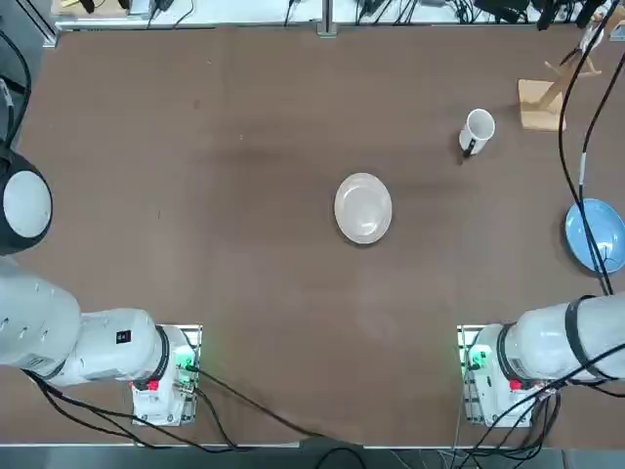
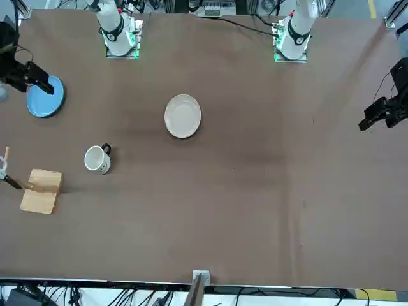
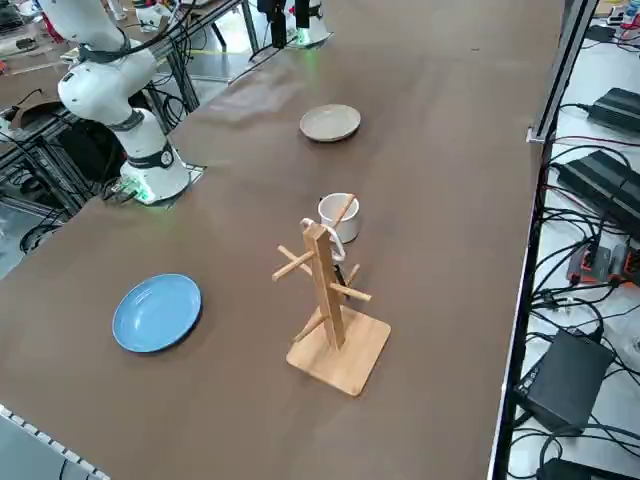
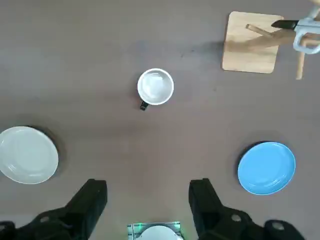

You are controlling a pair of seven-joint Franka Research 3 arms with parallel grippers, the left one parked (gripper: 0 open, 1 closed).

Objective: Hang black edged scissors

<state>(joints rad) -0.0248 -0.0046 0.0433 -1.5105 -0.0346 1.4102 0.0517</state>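
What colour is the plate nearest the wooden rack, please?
The plate is light blue, clearest in the right wrist view.

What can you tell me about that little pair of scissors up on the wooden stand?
The scissors are small and thin, with pale grey-white handle loops and a dark blade end. They hang from a peg near the top of the wooden rack, clear of the table, their loops around the peg and the blades pointing down. Nothing else touches them: the right gripper is open and far off, high above the table, and the white mug stands apart on the tabletop.
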